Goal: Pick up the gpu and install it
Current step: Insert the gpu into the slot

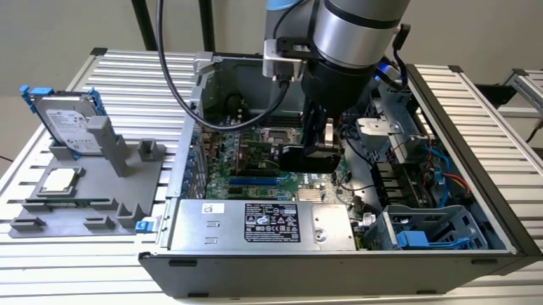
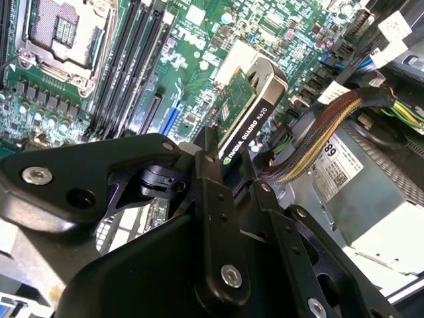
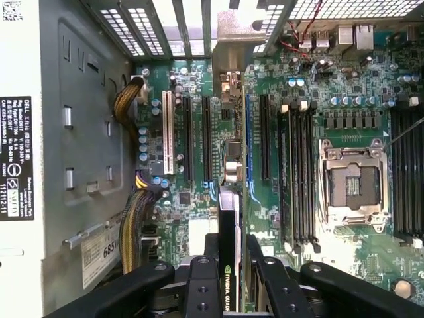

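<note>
gpu is clamped edge-on between the pincer fingers, held over the motherboard inside the open computer case. In the first wrist view the card runs lengthwise out from the pincer, its thin edge lined up with the long expansion slots and its silver bracket end toward the vented rear wall of the case. That orientation looks chosen so the connector edge can drop straight into a slot; cannot tell whether it already touches one. Second wrist view: green board face on one side, black shroud on the other, fingers pressing both flat faces, so the pincer is closed on the card, gripping near one end with most of the card sticking out beyond the fingertips.

Exterior view: arm reaches down into the case middle, card hanging below the wrist, just over the board. Empty CPU socket sits beside the slots, well clear of the card. Power supply along the near case wall. Cable bundle close beside the card. Outside on the tabletop, at the exterior view's left, a grey fixture holds a hard drive upright.
</note>
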`<action>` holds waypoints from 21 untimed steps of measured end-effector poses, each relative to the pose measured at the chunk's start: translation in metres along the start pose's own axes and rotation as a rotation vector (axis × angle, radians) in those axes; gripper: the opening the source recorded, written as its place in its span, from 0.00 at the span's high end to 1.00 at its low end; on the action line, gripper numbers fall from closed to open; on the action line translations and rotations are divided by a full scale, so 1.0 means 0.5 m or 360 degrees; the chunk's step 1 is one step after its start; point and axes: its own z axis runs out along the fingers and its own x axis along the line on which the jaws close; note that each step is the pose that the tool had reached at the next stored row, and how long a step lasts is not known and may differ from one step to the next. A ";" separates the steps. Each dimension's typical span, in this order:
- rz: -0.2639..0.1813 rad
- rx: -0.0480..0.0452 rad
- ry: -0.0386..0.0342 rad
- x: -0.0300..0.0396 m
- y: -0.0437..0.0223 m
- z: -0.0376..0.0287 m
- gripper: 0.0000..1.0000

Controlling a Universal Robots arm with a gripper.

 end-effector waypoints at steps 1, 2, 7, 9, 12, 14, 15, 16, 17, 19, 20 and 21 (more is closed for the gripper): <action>0.0000 0.0000 0.0000 0.000 0.000 0.001 1.00; 0.0000 0.0000 0.0000 0.000 0.000 0.002 1.00; 0.0000 0.0000 0.0000 0.000 0.000 0.006 1.00; 0.0000 0.0000 0.0000 0.000 0.000 0.007 1.00; 0.0000 0.0000 0.0000 0.000 0.001 0.009 1.00; 0.0000 0.0000 0.0000 0.000 0.001 0.010 1.00; 0.0000 0.0000 0.0000 0.000 0.001 0.011 1.00; 0.0000 0.0000 0.0000 0.000 0.001 0.011 1.00; 0.0000 0.0000 0.0000 0.000 0.001 0.011 1.00; 0.0000 0.0000 0.0000 0.000 0.001 0.012 1.00; 0.0000 0.0000 0.0000 0.000 0.001 0.013 1.00; 0.0000 0.0000 0.0000 0.000 0.002 0.013 1.00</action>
